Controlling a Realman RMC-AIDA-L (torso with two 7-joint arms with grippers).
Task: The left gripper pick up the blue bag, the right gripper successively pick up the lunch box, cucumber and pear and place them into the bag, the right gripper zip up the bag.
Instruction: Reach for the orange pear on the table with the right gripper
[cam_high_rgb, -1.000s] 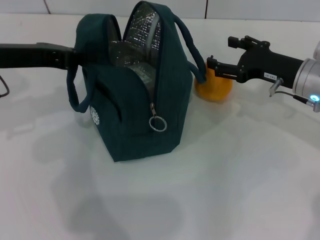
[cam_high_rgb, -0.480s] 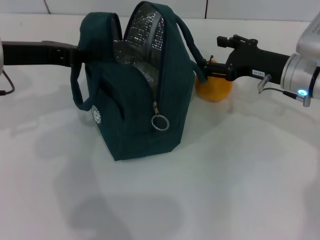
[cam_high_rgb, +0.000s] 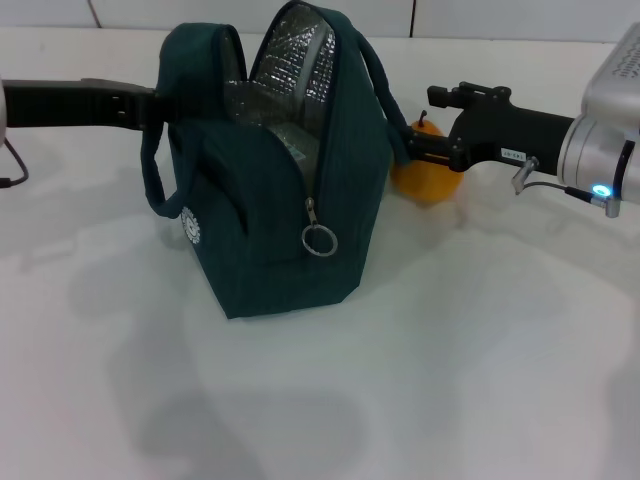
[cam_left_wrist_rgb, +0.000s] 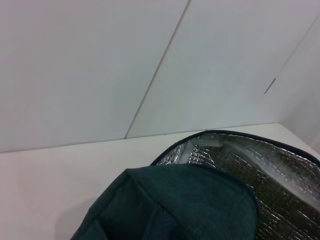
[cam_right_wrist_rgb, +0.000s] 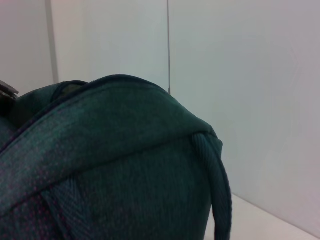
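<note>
Here, blue bag (cam_high_rgb: 275, 180) unzipped, right gripper (cam_high_rgb: 408, 146) at pear (cam_high_rgb: 428, 172) — fingers open, left gripper (cam_high_rgb: 150, 108) finger spread unclear.

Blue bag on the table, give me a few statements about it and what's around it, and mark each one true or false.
1. The blue bag stands upright with its top unzipped. True; the silver lining shows.
2. The pear is inside the bag. False; it sits on the table beside the bag, on the robot's right.
3. The right gripper is at the pear, close to the bag's side. True.
4. The zipper ring pull hangs at the top of the bag. False; it hangs low on the bag's front edge.
5. The left gripper is parked far from the bag. False; it reaches the bag's left side.
</note>
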